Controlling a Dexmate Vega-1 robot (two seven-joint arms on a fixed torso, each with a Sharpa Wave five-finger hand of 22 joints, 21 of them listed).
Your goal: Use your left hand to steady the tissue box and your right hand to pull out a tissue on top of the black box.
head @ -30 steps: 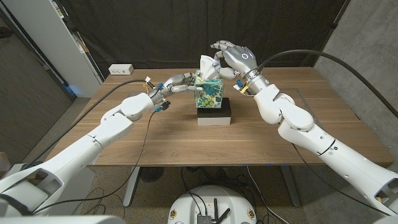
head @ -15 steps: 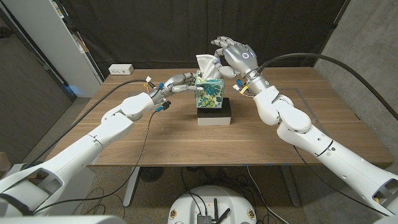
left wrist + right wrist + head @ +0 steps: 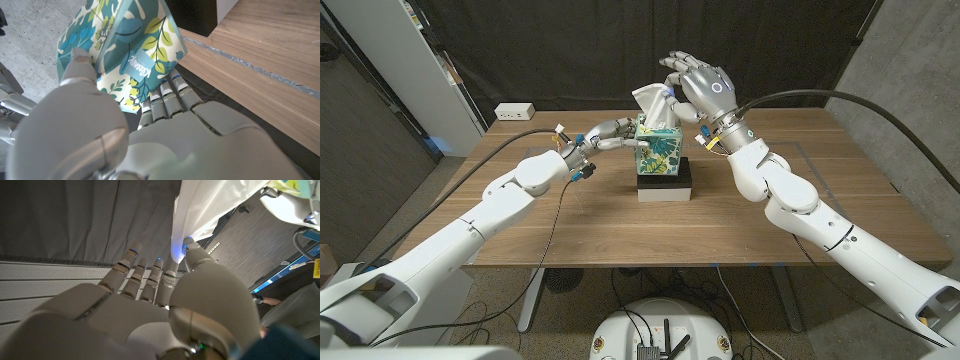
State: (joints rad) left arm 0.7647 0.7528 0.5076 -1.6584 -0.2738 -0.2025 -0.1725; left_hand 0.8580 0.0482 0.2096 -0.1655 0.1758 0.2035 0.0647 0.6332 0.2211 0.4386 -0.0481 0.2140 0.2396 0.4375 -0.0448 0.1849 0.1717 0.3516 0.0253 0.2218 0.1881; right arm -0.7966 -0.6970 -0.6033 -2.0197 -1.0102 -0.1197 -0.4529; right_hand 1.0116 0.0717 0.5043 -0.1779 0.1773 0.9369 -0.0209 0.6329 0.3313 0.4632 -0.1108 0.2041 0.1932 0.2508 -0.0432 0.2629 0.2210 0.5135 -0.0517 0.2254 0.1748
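A tissue box (image 3: 658,149) with a blue, green and yellow leaf print stands on a black box (image 3: 665,180) at the table's middle back. My left hand (image 3: 605,131) grips the tissue box's left side, and its fingers (image 3: 167,92) lie against the printed wall (image 3: 135,45). My right hand (image 3: 700,85) is raised above the box. It pinches a white tissue (image 3: 651,101) between thumb and a finger (image 3: 192,255), with the other fingers spread. The tissue (image 3: 210,210) stretches from the pinch down to the box's slot.
A white power strip (image 3: 515,111) lies at the table's back left corner. A black curtain hangs behind the table (image 3: 570,220). A white cabinet (image 3: 410,70) stands at the left. Cables run from both hands back along the arms.
My right hand has risen and drawn the white tissue further up out of the box. My left hand has stayed on the box's side.
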